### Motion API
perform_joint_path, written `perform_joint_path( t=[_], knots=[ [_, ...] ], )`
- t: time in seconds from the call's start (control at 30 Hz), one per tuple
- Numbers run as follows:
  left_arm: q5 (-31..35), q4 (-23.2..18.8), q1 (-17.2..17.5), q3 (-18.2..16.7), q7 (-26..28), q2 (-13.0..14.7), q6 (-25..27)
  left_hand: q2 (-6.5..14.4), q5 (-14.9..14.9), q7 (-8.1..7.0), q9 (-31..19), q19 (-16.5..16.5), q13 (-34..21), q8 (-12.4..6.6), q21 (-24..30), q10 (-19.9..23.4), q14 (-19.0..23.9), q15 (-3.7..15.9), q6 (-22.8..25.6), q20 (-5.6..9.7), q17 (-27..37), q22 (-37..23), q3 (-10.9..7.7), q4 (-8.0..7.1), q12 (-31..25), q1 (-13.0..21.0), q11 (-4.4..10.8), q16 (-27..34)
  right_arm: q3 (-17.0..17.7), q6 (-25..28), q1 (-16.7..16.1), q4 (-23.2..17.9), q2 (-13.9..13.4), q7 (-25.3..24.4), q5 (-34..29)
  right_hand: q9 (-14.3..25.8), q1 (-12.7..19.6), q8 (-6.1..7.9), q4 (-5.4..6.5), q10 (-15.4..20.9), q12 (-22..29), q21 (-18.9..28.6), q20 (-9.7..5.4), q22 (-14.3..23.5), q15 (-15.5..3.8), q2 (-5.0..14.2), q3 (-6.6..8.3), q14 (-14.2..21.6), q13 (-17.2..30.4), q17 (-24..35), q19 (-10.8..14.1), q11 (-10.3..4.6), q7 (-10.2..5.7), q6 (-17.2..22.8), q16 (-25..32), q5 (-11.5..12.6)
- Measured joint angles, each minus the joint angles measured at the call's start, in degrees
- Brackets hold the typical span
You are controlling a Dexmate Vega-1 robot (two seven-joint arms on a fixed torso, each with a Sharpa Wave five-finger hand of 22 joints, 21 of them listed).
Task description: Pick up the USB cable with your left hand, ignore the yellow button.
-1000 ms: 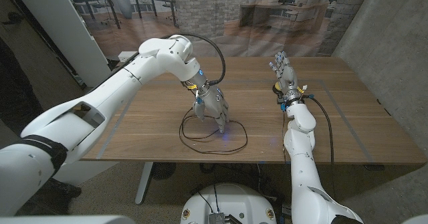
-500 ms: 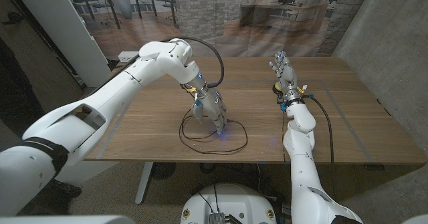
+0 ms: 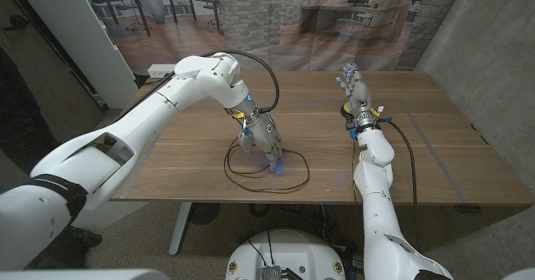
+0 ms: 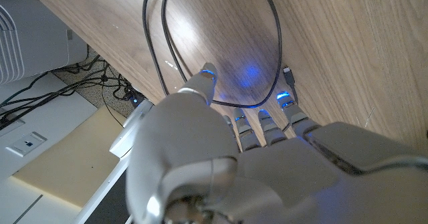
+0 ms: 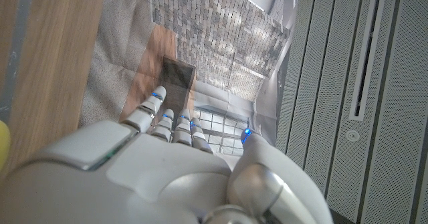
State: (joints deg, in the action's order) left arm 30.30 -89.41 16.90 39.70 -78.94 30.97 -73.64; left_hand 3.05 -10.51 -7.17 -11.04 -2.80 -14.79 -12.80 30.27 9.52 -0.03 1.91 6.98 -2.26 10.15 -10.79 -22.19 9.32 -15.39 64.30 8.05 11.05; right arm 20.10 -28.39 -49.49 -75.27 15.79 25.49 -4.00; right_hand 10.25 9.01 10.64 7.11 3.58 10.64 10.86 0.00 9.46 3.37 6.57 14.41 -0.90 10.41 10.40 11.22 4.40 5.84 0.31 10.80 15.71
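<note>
In the head view, the left hand (image 3: 262,135) is hanging low over the USB cable (image 3: 266,171), which is lying in loose loops on the table (image 3: 192,159) close to its front edge. The fingers are pointing down toward the far side of the loops, and nothing is being lifted. The right hand (image 3: 354,90) is pointing forward, roughly level, well to the side of the cable, fingers straight and slightly apart, holding nothing. Just behind its wrist a bit of yellow is showing, which I am taking for the yellow button (image 3: 344,108); it is well apart from the cable.

In the left wrist view, the left hand (image 4: 234,157) is reaching toward the cable (image 4: 267,23) with its fingertips (image 4: 206,77) spread, one coming down inside the loop and the others sitting just at the strand's curve. Whether any tip is actually touching the cable, I cannot tell; no strand is pinched.

In the right wrist view, the right hand (image 5: 160,157) is extending its fingers together into open air, gripping nothing.

Judging from this, the reach is ending and the grasp is beginning. The next move is calling for the fingers and thumb to close around one strand, then lift. No containers are appearing anywhere.
</note>
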Motion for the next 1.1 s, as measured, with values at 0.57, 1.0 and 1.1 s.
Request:
perform_joint_path(
  t=[0.57,1.0,1.1],
  knots=[
    [5.5,0.2,1.8,-2.9,2.0,-1.5,-3.5,0.4,0.0,1.02,0.0,-0.3,0.7,1.17,-1.1,-5.7,-1.8,0.15,-1.5,-0.32,0.0,0.0,1.44,-0.61,2.5,0.6,-1.90,-0.5,-0.1,-0.2,-0.9,-1.1,0.3,-0.2,0.0,0.0,0.0,0.00,-0.24,0.6,0.4,0.0,-0.02,0.0,0.00,0.00,0.24,0.0,0.0,0.0,0.0,0.00,0.00,0.0,0.0,0.0],
    [8.4,0.6,2.2,-3.7,3.4,-2.2,-4.7,1.0,0.0,0.31,0.0,0.7,0.9,0.89,-1.3,3.4,1.7,0.04,-0.3,-0.40,-0.3,0.0,2.94,-0.53,-1.0,1.2,-0.66,0.5,-0.2,-0.8,-1.4,-1.6,0.7,-0.9,-0.2,0.0,0.0,0.00,-0.34,0.6,0.4,0.0,-0.11,0.0,0.00,0.00,0.13,0.0,0.0,0.0,0.1,0.00,0.00,0.0,0.0,0.0],
    [8.5,0.8,2.1,-3.5,3.4,-2.2,-4.7,0.7,0.0,0.21,0.0,0.8,0.8,0.89,-1.3,5.6,2.8,0.28,0.4,-0.41,-0.3,0.0,2.95,-0.52,-1.8,1.5,-0.58,0.8,-0.2,-0.9,-1.5,-1.7,0.8,-1.0,-0.2,0.0,0.0,0.00,-0.48,0.6,0.4,0.0,-0.10,0.0,-0.01,0.00,0.00,0.4,0.0,0.0,0.5,0.00,0.00,0.0,0.0,0.0]
  ],
)
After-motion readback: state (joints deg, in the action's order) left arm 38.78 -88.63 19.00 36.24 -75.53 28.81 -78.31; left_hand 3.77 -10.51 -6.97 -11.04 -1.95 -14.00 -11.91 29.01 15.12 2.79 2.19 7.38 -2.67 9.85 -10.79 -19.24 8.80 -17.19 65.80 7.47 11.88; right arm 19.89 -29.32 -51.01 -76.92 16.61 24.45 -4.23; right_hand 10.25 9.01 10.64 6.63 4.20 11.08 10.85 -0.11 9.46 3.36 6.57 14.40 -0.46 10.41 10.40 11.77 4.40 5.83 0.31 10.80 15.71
